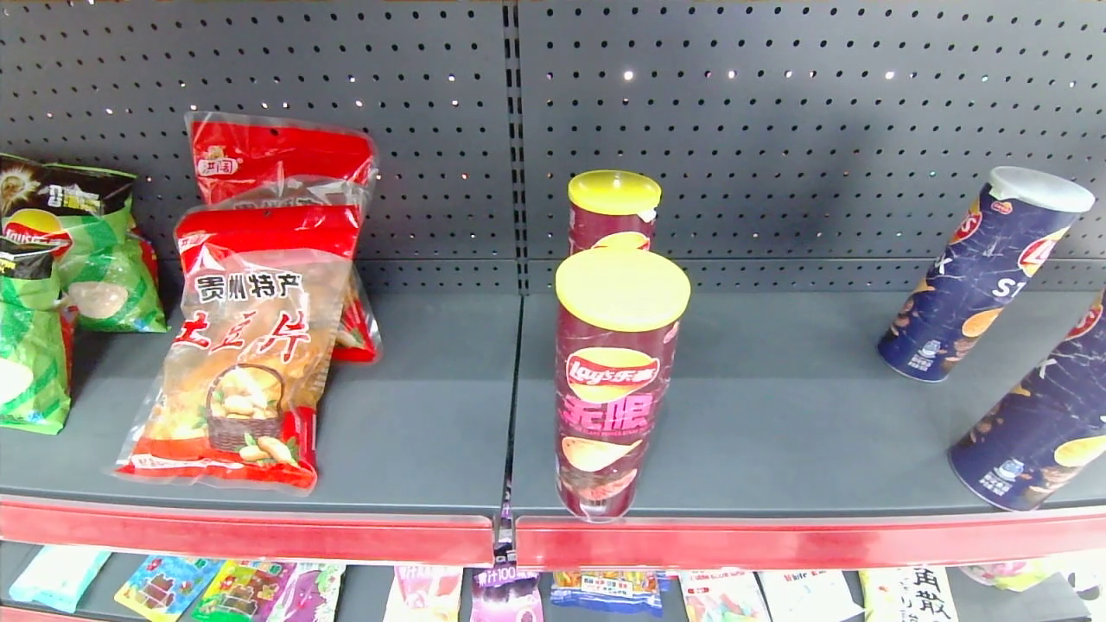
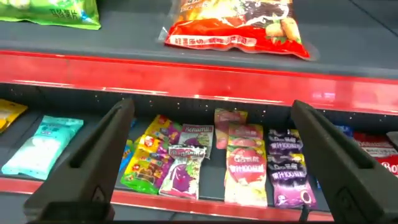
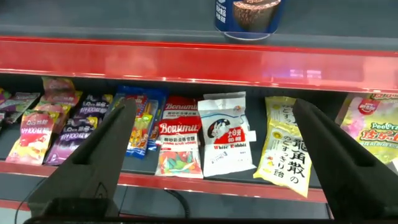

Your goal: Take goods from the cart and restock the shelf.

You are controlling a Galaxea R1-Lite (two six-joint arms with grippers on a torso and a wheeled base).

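The grey shelf (image 1: pixel 778 415) holds two maroon chip cans (image 1: pixel 615 380) with yellow lids, one behind the other, near the middle. Red potato-chip bags (image 1: pixel 246 345) lean to their left, and green chip bags (image 1: pixel 52 285) stand at the far left. Two navy cans (image 1: pixel 981 276) tilt at the right. My left gripper (image 2: pixel 212 106) is open and empty in front of the lower shelf, below the red bag (image 2: pixel 239 25). In front of that same lower shelf, under a navy can (image 3: pixel 249 15), my right gripper (image 3: pixel 214 102) is open and holds nothing.
A red price rail (image 1: pixel 778 540) runs along the shelf's front edge. The lower shelf carries rows of flat candy packets (image 2: pixel 180 168) and white and yellow packets (image 3: pixel 227 134). Perforated grey panel (image 1: pixel 778 130) backs the shelf. Free room lies between the maroon and navy cans.
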